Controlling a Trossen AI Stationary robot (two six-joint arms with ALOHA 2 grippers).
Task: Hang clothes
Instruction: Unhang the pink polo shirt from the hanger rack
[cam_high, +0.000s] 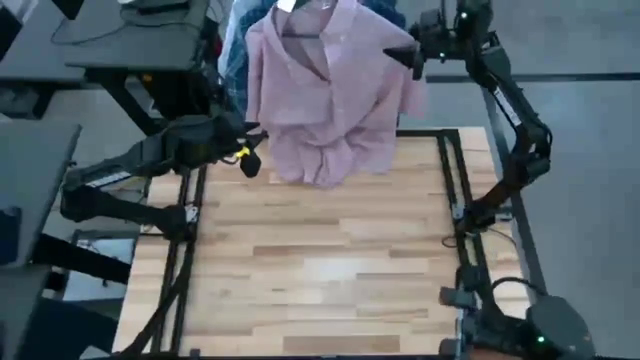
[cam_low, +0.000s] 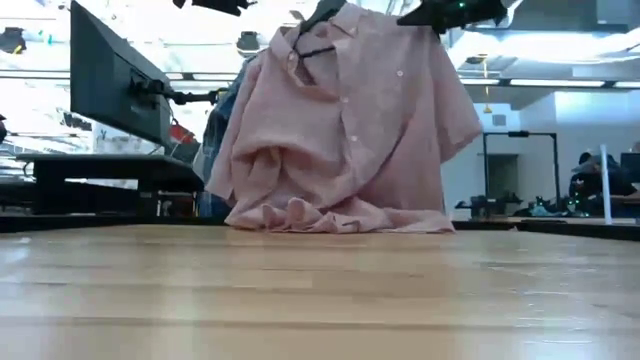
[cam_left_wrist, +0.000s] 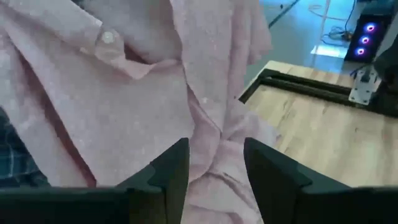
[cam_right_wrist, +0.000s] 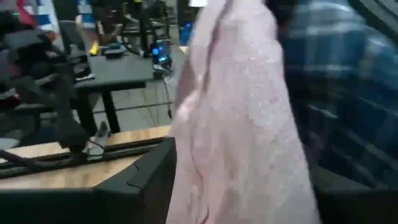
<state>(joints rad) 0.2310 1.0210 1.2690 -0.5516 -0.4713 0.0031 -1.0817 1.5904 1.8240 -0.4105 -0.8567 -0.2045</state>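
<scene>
- While the dusty pink shirt (cam_high: 325, 95) is hanging on a thin dark wire hanger (cam_low: 318, 22) at the far edge of the table (cam_high: 330, 270), its hem is bunching into soft rumpled folds on the wood.
- Fabric is looking slightly slubby and matte, with small pale buttons running down the placket and one on the collar tip in the left wrist view.
- Left gripper (cam_high: 250, 150) is sitting at the shirt's lower left side, just beside the cloth; its two blocky dark fingers (cam_left_wrist: 168, 177) are standing apart with a pleat of pink fabric lying in the gap, not pinched as far as I can see.
- Right gripper (cam_high: 412, 55) is reaching in up high at the shirt's right shoulder. Pink cloth is draping right between its fingers (cam_right_wrist: 146, 180) in the right wrist view, but whether they're gripping it or just open around it, I can't tell.
- Blue-and-white plaid shirt (cam_high: 235, 55) is peeking out behind the pink one on the left side, hanging too; it's showing as a blurry checked panel in the right wrist view.
- Table top is pale wood planks with a smooth sheen, framed by black metal rails (cam_high: 455, 180).
- Dark monitor (cam_low: 115, 85) is standing on a desk off to the left in the low view.
</scene>
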